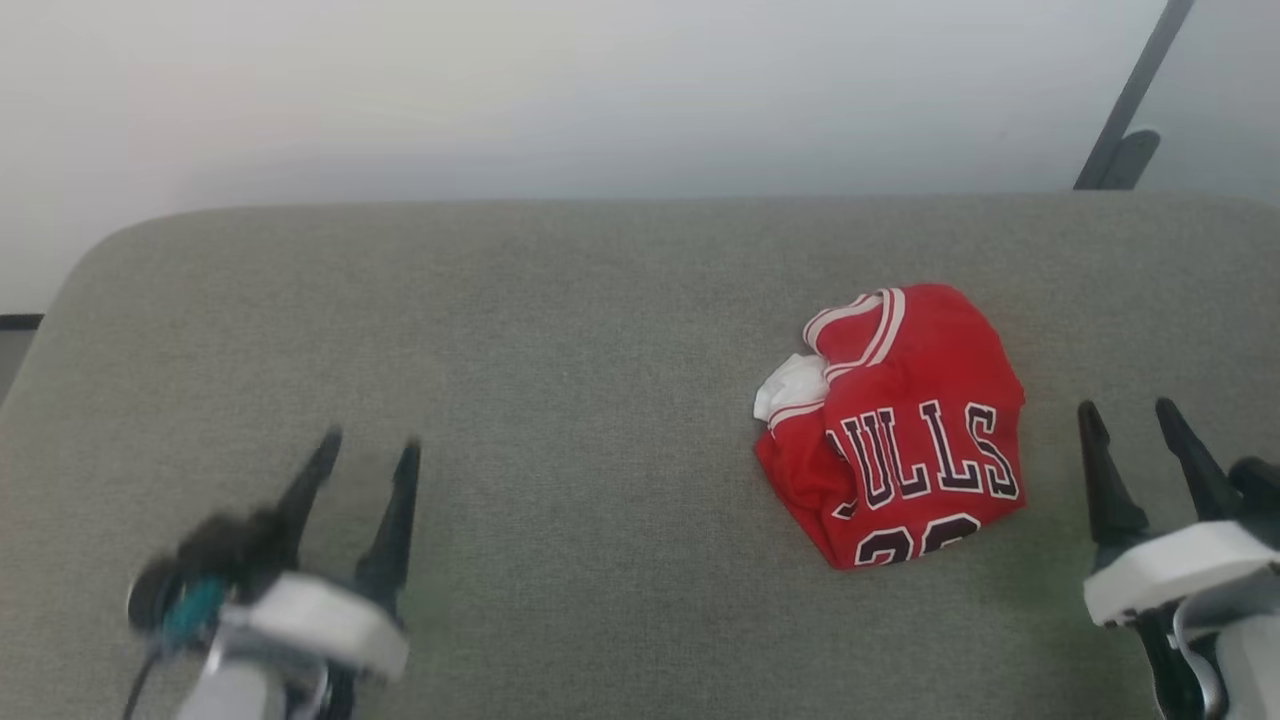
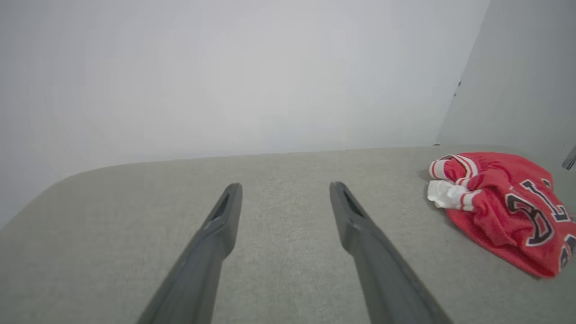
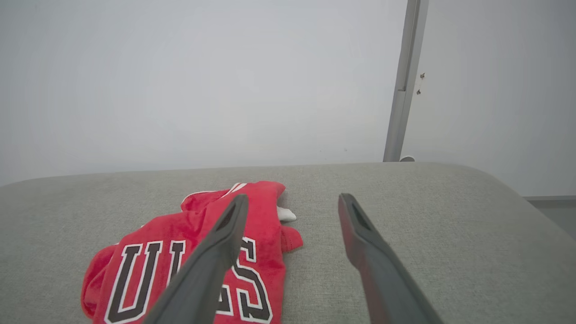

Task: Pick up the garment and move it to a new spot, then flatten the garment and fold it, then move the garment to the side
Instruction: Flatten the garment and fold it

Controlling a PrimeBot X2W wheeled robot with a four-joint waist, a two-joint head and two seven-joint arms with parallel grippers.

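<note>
The garment (image 1: 900, 430) lies crumpled in a heap on the grey surface (image 1: 560, 330), right of centre in the head view, with its lettering face up and a white sleeve poking out at its left edge. The right hand (image 1: 1128, 407) sits at the lower right, just beside the heap, its two fingers spread and holding nothing. The left hand (image 1: 369, 441) is at the lower left, well apart from the garment, also spread and empty, and blurred in this view.

The main risk is probably a bad pinch. The cloth is bunched in several layers, so fingers closing on the near edge could catch only a loose fold, or a thick wad, and the garment would then lift lopsided or slip free. A low approach could also drag the heap across the fabric-covered surface instead of getting under it.

The left wrist view shows the heap from the side, at centre right of the frame, with the striped trim and how high the folds stand. The right wrist view shows the lettering at the lower left of the frame, partly behind one finger, and a pale post (image 3: 405, 81) at the upper right.
</note>
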